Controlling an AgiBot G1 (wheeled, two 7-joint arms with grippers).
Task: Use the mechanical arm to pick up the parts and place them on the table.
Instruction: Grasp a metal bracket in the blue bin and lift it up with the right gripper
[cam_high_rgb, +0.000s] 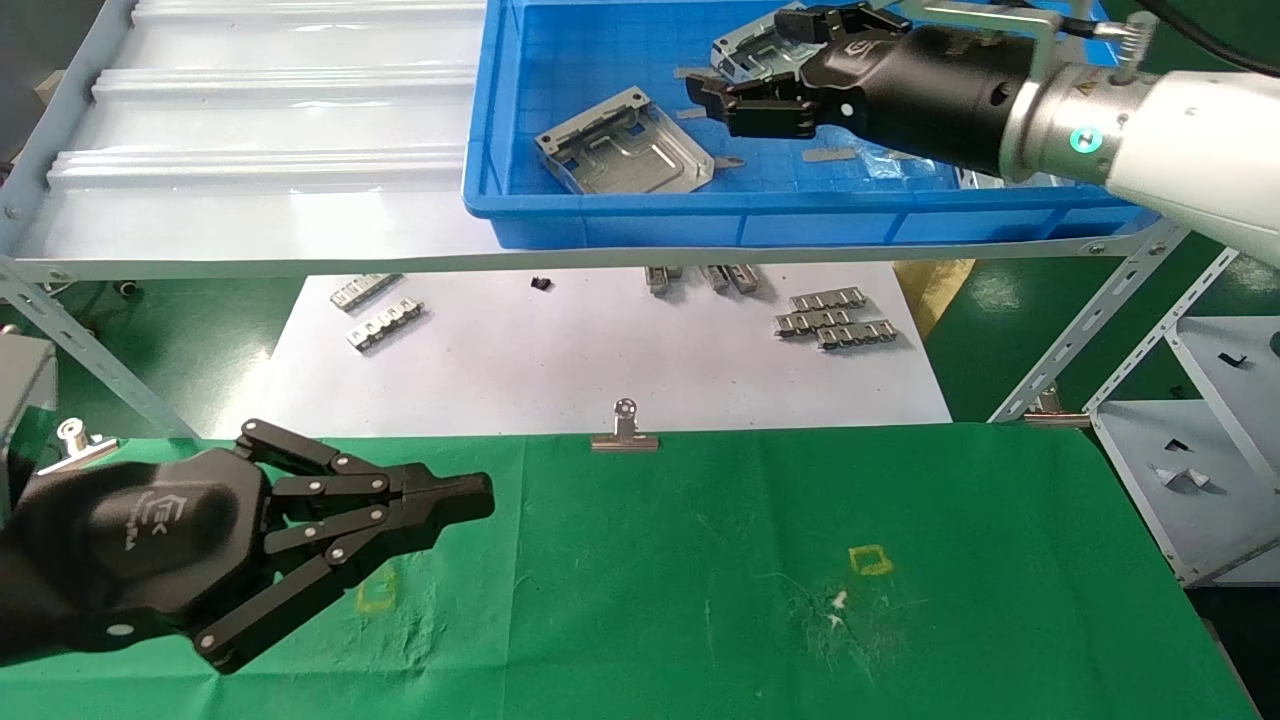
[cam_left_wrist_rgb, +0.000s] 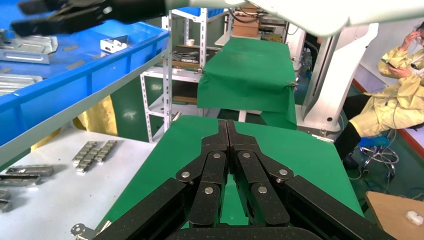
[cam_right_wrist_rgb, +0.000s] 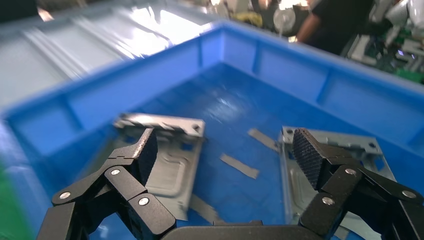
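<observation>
Fingers (cam_right_wrist_rgb: 145, 150) of the right gripper (cam_high_rgb: 775, 65) are spread wide with nothing between them, hanging over the inside of the blue tray (cam_high_rgb: 600, 225) on the shelf. Two sheet-metal parts lie flat on the tray floor: one part (cam_high_rgb: 625, 143) toward the tray's near left, apart from the gripper, and a second part (cam_high_rgb: 745, 50) farther back, partly hidden under the fingers in the head view. From the right wrist view one part shows beside each finger, with a few thin metal slips loose on the blue floor between them. The left gripper (cam_high_rgb: 470, 497) is idle low over the green worktop (cam_high_rgb: 750, 560), its fingers pressed together and holding nothing. A silver binder clip (cam_high_rgb: 625, 430) grips the worktop's far edge, and toothed metal strips (cam_high_rgb: 835, 322) lie on the white sheet (cam_high_rgb: 560, 360) beyond it.
</observation>
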